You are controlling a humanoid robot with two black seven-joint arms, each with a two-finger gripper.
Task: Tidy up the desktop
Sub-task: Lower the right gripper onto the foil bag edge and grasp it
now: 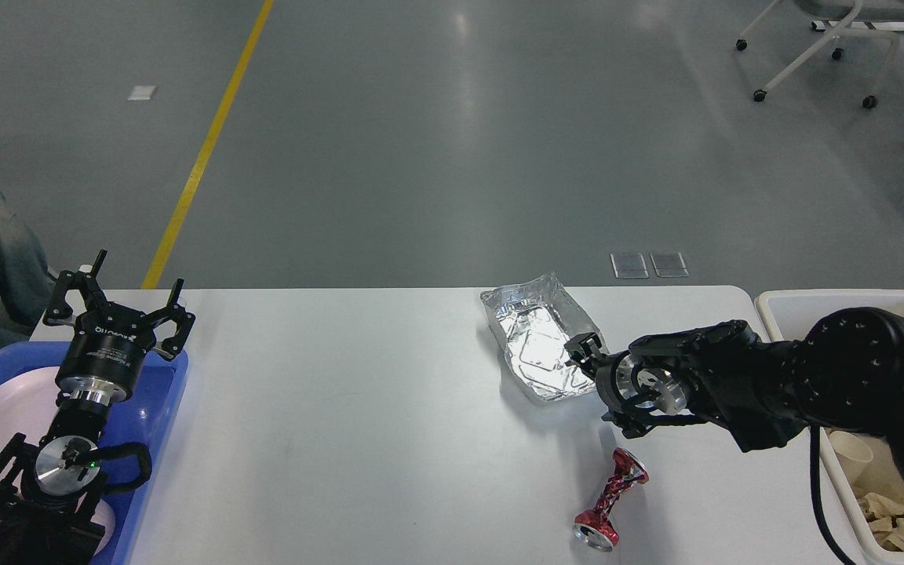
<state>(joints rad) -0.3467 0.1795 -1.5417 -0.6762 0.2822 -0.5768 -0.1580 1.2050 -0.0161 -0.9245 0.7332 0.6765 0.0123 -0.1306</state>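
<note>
Gaping wide, left fingers (124, 294) hold nothing; right fingers (584, 351) touch foil pouch (538, 339), opening unclear.

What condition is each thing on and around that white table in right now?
Foil tray: crumpled, lying on the desktop.
Red can: crushed, on its side.
Left gripper: open, empty, above the blue tray.
Right gripper: at the foil tray's edge, grip unclear.
Cream bin: holds crumpled paper.

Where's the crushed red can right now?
In the head view, the crushed red can lies on the desktop near its front edge on the right side, below the right claw and the foil tray.
</note>
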